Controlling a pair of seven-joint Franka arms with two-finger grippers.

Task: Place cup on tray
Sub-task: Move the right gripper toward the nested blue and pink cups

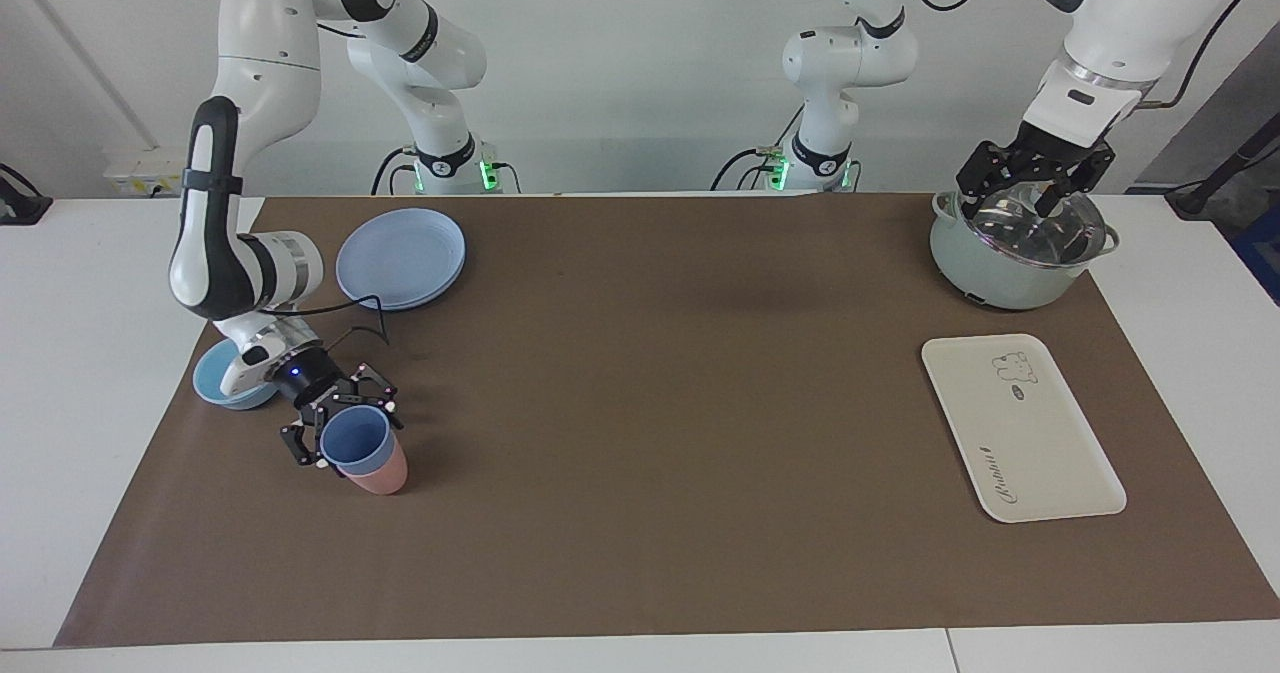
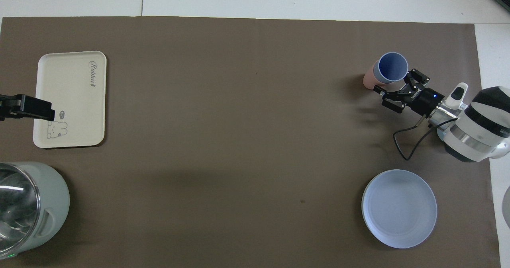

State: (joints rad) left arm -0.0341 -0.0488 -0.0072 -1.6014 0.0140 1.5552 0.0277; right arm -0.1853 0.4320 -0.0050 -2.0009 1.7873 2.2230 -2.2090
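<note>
The periwinkle-blue cup [image 1: 354, 439] [image 2: 392, 66] sits nested inside a salmon-pink cup [image 1: 380, 475] [image 2: 369, 81] toward the right arm's end of the table. My right gripper [image 1: 338, 421] [image 2: 396, 84] is low and open, with one finger on each side of the nested cups near the rim. Whether the fingers touch them I cannot tell. The cream-white tray [image 1: 1020, 423] [image 2: 69, 98] lies bare toward the left arm's end. My left gripper [image 1: 1030, 188] [image 2: 40, 110] waits open high above the tray.
A pale green pot [image 1: 1015, 253] [image 2: 28, 208] with a glass lid stands nearer to the robots than the tray. Round blue plates [image 1: 400, 258] [image 2: 399, 208] and a light-blue bowl [image 1: 225, 378] lie close to the right arm.
</note>
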